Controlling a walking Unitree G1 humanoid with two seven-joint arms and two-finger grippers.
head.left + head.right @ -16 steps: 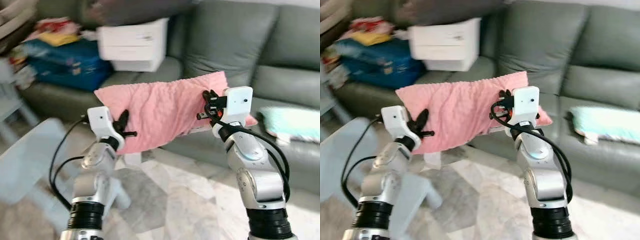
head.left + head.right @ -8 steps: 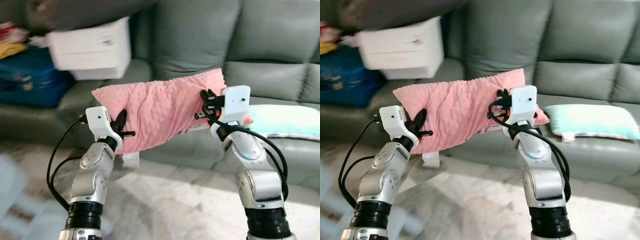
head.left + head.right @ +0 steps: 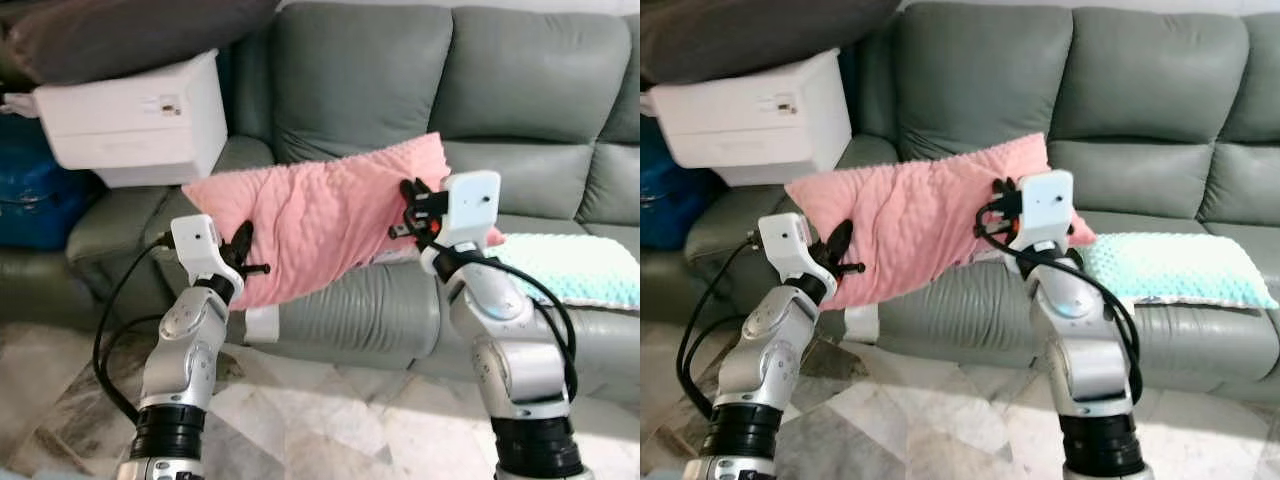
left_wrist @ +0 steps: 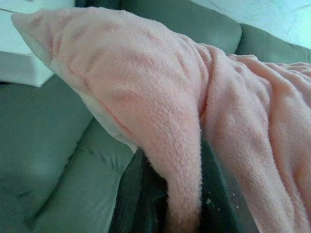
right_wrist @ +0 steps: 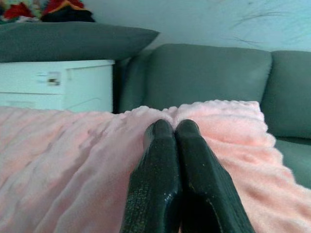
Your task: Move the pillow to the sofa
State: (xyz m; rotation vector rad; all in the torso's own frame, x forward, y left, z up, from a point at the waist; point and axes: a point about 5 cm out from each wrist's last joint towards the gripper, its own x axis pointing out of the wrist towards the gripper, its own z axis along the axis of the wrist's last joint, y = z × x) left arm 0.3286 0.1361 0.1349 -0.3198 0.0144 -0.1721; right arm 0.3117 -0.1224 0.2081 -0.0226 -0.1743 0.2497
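Observation:
A pink fleecy pillow hangs stretched between my two grippers, tilted with its right end higher, just in front of the grey sofa and over the front edge of its seat. My left gripper is shut on the pillow's lower left end; in the left wrist view its fingers pinch a fold of the pink fabric. My right gripper is shut on the upper right end. In the right wrist view its fingers are pressed together against the pillow.
A white box with a dark grey cushion on top fills the sofa's left seat, beside a blue bag. A mint-green pillow lies on the right seat. Marble floor lies between me and the sofa.
The whole picture has swung and sharpened: the sofa now stands square before me and closer, and the clutter at the left has slid away. Both grippers hold the pillow as before.

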